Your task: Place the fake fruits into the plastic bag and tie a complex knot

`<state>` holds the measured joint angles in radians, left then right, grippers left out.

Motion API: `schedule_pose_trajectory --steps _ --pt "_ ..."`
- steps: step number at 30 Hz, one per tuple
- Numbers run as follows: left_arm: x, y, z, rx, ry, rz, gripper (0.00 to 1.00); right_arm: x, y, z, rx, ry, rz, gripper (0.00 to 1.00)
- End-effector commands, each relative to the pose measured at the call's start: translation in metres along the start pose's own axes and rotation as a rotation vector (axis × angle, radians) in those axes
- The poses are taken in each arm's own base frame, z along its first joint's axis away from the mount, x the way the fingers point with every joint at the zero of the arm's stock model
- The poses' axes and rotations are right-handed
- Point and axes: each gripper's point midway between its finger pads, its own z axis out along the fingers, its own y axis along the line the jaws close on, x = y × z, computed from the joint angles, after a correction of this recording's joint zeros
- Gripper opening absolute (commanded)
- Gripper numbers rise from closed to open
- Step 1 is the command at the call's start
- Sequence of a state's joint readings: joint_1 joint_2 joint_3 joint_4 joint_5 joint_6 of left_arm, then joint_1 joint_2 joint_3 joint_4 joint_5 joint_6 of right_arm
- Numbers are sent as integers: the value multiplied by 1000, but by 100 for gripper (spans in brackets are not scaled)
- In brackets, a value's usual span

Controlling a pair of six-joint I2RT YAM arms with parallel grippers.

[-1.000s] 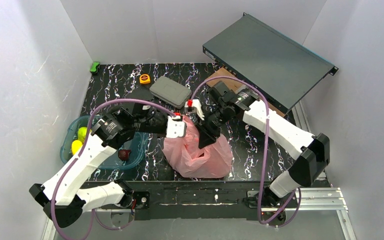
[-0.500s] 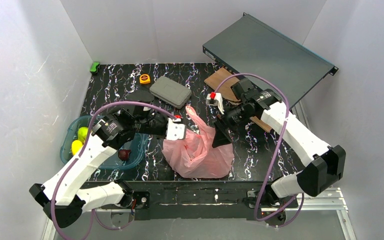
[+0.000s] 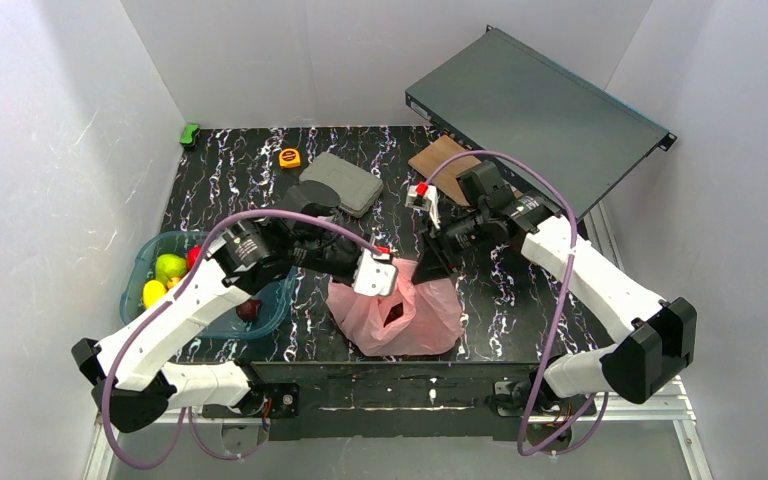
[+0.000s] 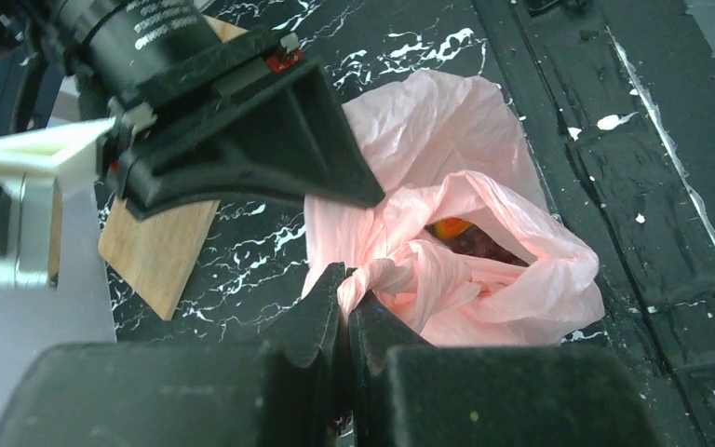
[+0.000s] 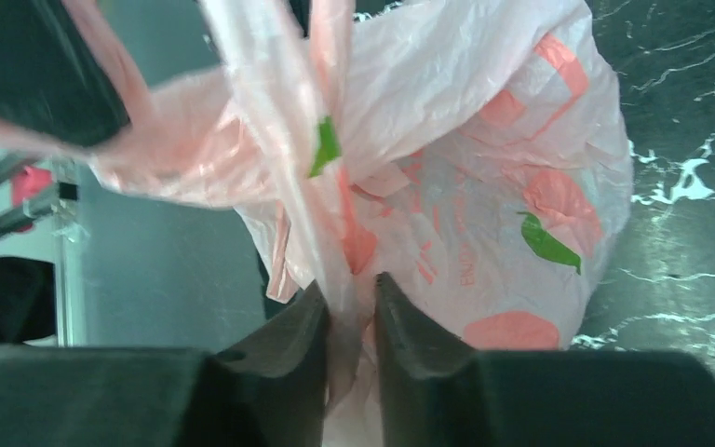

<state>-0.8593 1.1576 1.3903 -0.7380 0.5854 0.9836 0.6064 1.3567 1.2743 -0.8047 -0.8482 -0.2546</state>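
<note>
Looking down from the top, the pink plastic bag (image 3: 415, 320) sits on the black table (image 3: 230, 172), near the front edge and between the two arms. The left gripper (image 3: 378, 276) is at the bag's top left. The right gripper (image 3: 430, 265) is at its top right. A blue tub (image 3: 138, 262) stands off to the left with yellow-green fruits (image 3: 167, 268) in it (and a dark red one (image 3: 248, 309) too).

From the left wrist, the left gripper's jaws are squeezed tight on a bunched bit of the bag's top. The bag's mouth gapes a little. An orange fruit (image 4: 449, 227) and something dark show inside. The right gripper's black tip is just above.

From the right wrist, the right gripper's jaws are nearly together, and a thin strip of the bag runs between them, not yet pinched. The rest of the bag shows past the fingers, with the table under it.
</note>
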Motion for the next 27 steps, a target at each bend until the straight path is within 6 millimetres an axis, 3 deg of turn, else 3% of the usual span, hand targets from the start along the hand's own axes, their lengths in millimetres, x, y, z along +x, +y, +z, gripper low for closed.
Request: schedule_pose_trajectory --steps 1,2,4,6,10,12,22,25,26,27 --pt "-12 5 1 -2 16 28 0 -28 14 4 -30 -65 -51 19" --pt "-12 7 4 -1 22 18 0 -28 17 6 -37 -61 -56 16" --pt "-11 14 7 -18 39 -7 0 -27 23 6 -60 -61 -71 20" --pt "-10 21 9 -40 46 -29 0 -26 30 6 -84 -64 -93 38" --pt "-9 22 11 -59 34 -20 0 -28 40 5 -109 -84 -151 62" --pt "-9 24 13 -77 27 -35 0 -30 44 7 -123 -95 -175 67" --pt "-5 40 20 -167 25 -143 0 -38 51 20 -146 -135 -212 76" --pt "-4 43 22 -183 27 -165 0 -38 50 27 -148 -141 -203 72" --pt "-4 43 23 -184 24 -175 0 -36 48 29 -147 -143 -195 67" --pt "-5 43 22 -185 19 -193 4 -36 46 32 -145 -151 -189 55"
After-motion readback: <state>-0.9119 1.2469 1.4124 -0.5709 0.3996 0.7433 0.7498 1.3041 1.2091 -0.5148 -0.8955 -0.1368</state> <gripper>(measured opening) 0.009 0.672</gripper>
